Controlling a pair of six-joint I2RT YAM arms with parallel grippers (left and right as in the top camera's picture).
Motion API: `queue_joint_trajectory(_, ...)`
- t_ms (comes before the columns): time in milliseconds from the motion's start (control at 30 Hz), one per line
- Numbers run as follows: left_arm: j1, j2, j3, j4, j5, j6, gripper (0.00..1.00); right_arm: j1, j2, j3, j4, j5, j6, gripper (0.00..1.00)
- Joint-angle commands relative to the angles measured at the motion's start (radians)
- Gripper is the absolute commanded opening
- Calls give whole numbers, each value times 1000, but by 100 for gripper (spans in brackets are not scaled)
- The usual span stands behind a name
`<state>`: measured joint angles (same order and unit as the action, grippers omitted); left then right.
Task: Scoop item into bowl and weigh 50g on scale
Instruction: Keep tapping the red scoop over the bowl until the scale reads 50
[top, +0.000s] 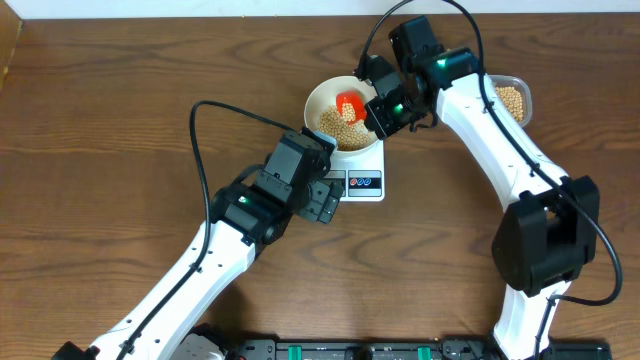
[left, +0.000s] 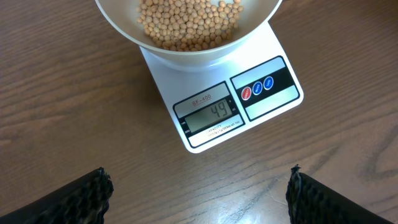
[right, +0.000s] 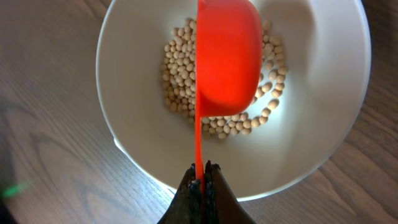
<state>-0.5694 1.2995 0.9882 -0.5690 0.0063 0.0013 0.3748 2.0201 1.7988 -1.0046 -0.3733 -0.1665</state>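
Black left gripper (left: 199, 196): fingers spread wide, holding nothing, over the wooden table (left: 62, 93) just short of the scale (left: 236, 106). Scale display read 49. White bowl (top: 318, 98) sat on the scale, tan beans (right: 177, 68) heaped at its bottom. Red scoop (right: 227, 56) hung over the beans, its thin handle pinched by the right gripper (right: 202, 183). Clear tub (top: 524, 100), far right, held more beans.

Bowl (top: 318, 100) sits on the scale (top: 365, 182) at mid surface (top: 100, 150), w/ beans (top: 338, 122) piled in its bottom. Scoop (top: 349, 104) hangs over them inside the bowl, handle pinched betw. the right fingers (right: 186, 199) at the bowl's right rim. Left fingers (left: 74, 199) hover near the scale's display end, at its front left, not touching; tub (top: 527, 100) w/ more beans lies well right of the bowl.
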Motion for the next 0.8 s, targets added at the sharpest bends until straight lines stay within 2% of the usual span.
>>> queue_joint_trajectory(0, 3, -8, -2, 1, 9, 13, 92, -28, -39, 22, 3, -76, -10, 1)
queue_joint_trajectory(400, 3, -8, -2, 1, 9, 13, 92, -167, -39, 22, 1, -400, -6, 1)
queue_joint_trajectory(767, 3, -8, -2, 1, 9, 13, 92, -176, -39, 22, -2, -418, -7, 1)
